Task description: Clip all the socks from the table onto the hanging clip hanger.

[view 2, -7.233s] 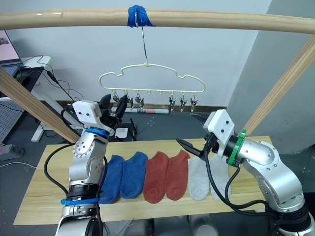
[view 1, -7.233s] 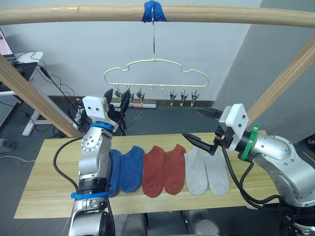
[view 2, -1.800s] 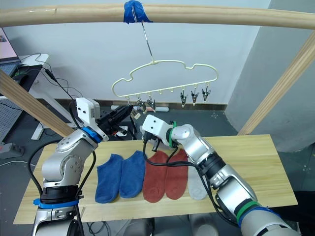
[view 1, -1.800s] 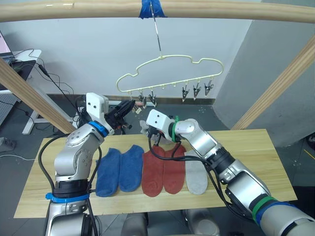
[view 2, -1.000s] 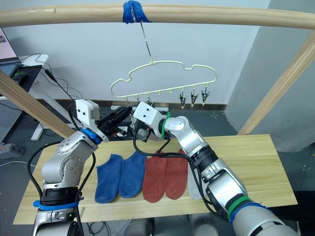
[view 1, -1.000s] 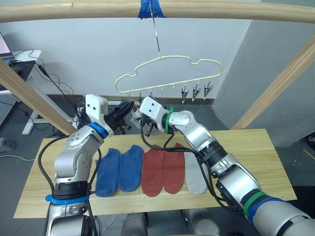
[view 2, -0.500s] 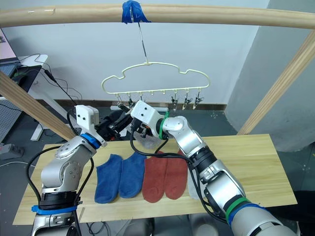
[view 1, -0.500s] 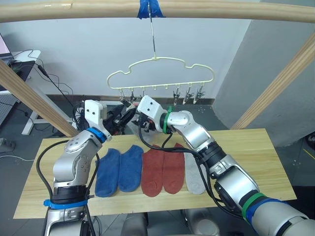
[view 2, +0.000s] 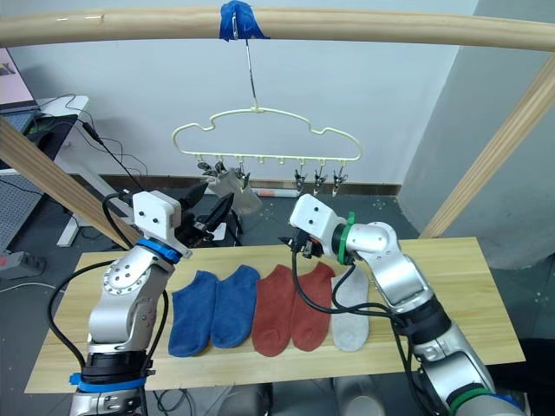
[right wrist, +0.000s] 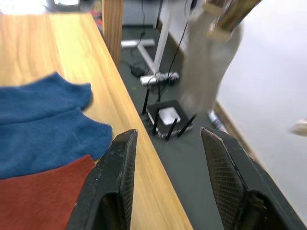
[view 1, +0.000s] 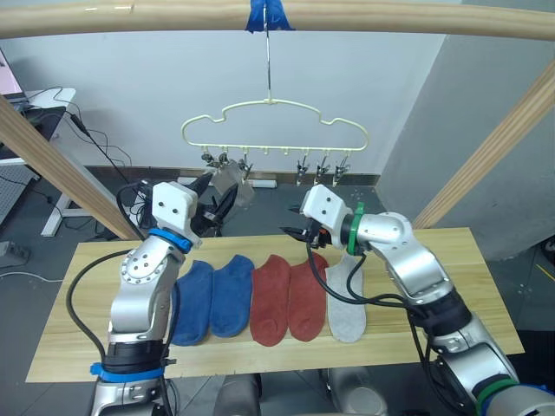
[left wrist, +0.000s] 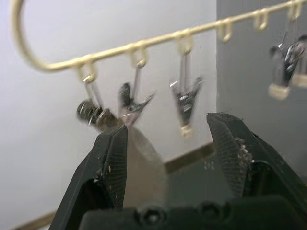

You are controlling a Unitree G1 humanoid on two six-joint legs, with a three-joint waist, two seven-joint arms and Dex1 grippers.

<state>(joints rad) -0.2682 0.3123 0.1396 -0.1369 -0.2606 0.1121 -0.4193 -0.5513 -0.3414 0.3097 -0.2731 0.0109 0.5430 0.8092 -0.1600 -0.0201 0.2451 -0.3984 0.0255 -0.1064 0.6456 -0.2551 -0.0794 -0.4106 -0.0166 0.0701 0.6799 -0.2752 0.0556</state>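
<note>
Left end effector (left wrist: 168,143): fingers apart, centre frame, beside the hung grey sock (view 1: 232,180).
Right end effector (right wrist: 165,158): spread.
Hanger (view 1: 273,126): upper centre.
Next: grip one worktop (view 1: 69,329) sock (view 1: 347,295) by its cuff.

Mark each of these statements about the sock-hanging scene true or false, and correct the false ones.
1. A light grey sock hangs from a clip on the clip hanger. True.
2. Six socks lie on the table. False: five lie there, two blue socks, two rust red socks and one light grey sock.
3. The right gripper holds a sock. False: its fingers are open with nothing between them.
4. The left gripper is open, near the clips. True.
5. The clip hanger hangs from a wooden pole at a band of blue tape. True.
6. The rust red socks lie at the table's left end. False: they lie between the blue socks and the grey one.
</note>
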